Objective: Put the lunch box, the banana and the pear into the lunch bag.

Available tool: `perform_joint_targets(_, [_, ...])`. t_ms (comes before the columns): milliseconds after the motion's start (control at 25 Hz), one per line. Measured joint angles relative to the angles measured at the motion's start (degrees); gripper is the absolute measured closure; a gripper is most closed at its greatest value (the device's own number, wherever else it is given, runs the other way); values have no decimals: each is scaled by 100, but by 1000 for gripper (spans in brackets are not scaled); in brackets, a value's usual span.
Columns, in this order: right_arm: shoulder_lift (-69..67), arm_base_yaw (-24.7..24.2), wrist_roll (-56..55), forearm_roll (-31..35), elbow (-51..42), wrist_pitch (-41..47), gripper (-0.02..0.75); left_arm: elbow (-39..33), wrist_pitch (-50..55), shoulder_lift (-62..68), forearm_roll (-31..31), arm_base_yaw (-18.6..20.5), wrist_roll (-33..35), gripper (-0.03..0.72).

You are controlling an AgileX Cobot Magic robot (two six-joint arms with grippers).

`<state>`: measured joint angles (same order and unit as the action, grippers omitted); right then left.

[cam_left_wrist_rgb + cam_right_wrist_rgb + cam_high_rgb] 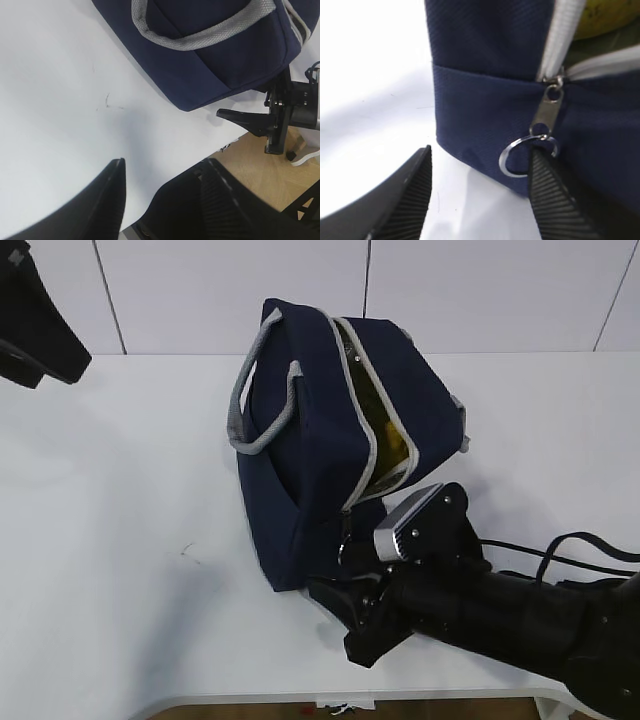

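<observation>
The navy lunch bag [320,450] lies tilted on the white table [120,500] with its grey zipper open. A yellow fruit [388,438] shows in the gap; I cannot tell whether it is the banana or the pear. It also shows in the right wrist view [610,17]. The lunch box is hidden. My right gripper [340,620] is open at the bag's near corner. In the right wrist view [481,151] its right finger [545,190] overlaps the metal ring pull [512,159]. My left gripper [165,162] is open and empty, above bare table, apart from the bag [200,65].
The left arm [35,315] hangs at the far left. The table's front edge runs just below the right gripper, with wooden floor [260,170] beyond it. A black cable [570,545] runs along the right arm. Grey rope handles [245,405] lie on the bag's left side.
</observation>
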<state>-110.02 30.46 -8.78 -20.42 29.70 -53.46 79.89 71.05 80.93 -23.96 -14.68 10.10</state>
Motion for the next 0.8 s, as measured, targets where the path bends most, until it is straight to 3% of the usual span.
perform_joint_targets(480, [0, 0, -34, 782, 0, -9, 267, 0, 0, 0, 0, 0, 0, 316])
perform_joint_targets(800, [0, 0, -270, 452, -312, -142, 266, 0, 0, 0, 0, 0, 0, 316])
